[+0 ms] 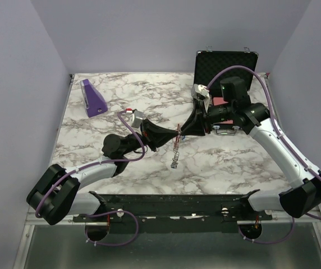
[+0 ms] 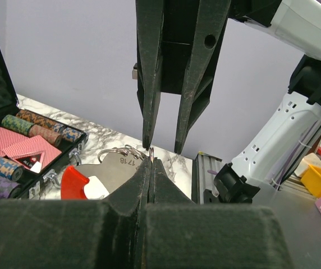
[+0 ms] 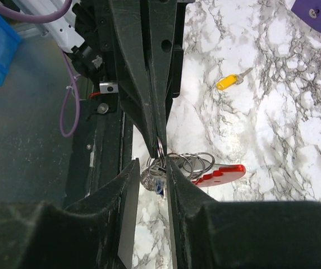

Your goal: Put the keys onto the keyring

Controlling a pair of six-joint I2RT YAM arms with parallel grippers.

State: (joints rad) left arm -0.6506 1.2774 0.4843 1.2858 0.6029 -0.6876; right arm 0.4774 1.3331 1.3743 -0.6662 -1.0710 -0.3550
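One keyring (image 2: pixel 111 175), pinched by left gripper (image 2: pixel 150 163), sits between right gripper's (image 3: pixel 152 165) parted jaws.

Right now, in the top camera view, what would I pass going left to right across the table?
Purple wedge block → keyring dangling mid-table → open black case.

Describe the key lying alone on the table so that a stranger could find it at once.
On the marble table, look at the open stretch between the purple block and the keyring with its red clip. A single small key lies flat there. It alone has a yellow head and touches nothing, while the other keys hang bunched at the ring.
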